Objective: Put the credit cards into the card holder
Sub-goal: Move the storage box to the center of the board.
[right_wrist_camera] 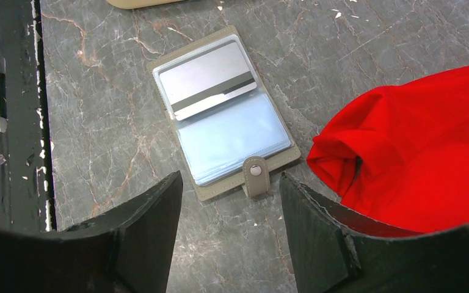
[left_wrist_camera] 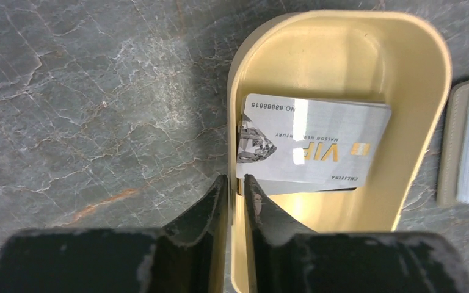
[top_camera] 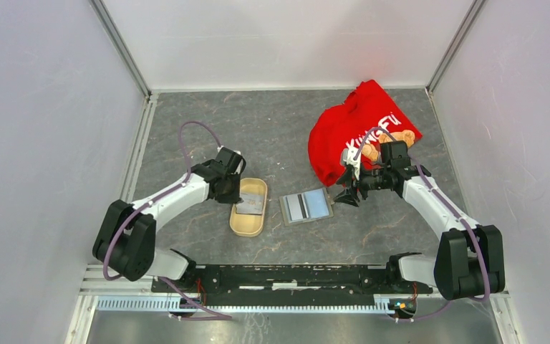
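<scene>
My left tool (left_wrist_camera: 233,180), nearly together, straddles the tray (left_wrist_camera: 342,24) wall; grip unclear. The credit cards (left_wrist_camera: 314,143) lie inside. The card holder (right_wrist_camera: 223,116) lies open at the tray's three o'clock, below my spread right tool (right_wrist_camera: 231,178).

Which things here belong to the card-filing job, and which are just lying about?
Job: credit cards in the beige tray; open card holder, with one striped card already pocketed.
Lying about: red shirt; the beige tray itself, which only contains the cards.
</scene>
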Robot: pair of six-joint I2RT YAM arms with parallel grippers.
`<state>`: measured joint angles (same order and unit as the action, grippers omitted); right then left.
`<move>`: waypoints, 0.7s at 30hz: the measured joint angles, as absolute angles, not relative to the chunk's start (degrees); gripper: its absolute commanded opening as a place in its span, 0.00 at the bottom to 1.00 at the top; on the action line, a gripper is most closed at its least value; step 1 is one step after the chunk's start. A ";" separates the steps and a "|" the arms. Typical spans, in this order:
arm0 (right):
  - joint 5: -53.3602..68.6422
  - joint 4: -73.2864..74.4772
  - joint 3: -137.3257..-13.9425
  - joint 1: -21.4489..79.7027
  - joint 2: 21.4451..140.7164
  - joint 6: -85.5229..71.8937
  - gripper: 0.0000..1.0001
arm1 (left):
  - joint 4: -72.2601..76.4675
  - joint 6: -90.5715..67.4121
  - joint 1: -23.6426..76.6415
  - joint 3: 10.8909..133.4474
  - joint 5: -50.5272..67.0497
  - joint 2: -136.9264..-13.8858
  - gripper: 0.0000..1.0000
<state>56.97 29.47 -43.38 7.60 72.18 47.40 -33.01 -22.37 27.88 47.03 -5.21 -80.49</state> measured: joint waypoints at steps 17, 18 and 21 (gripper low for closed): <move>57.87 31.55 -43.48 7.60 71.81 52.01 0.72 | -30.83 -14.26 28.23 54.92 -0.27 -66.02 1.00; 58.33 32.08 -43.46 7.64 71.37 53.39 0.75 | -29.61 -14.24 28.05 55.16 0.27 -64.53 1.00; 58.96 32.80 -43.48 8.62 69.56 56.93 0.85 | -27.05 -14.92 26.39 54.46 3.05 -60.95 1.00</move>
<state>58.96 32.80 -43.48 8.62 69.56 56.93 -27.05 -14.92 26.39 54.46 3.05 -60.95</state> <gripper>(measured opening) 0.768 0.993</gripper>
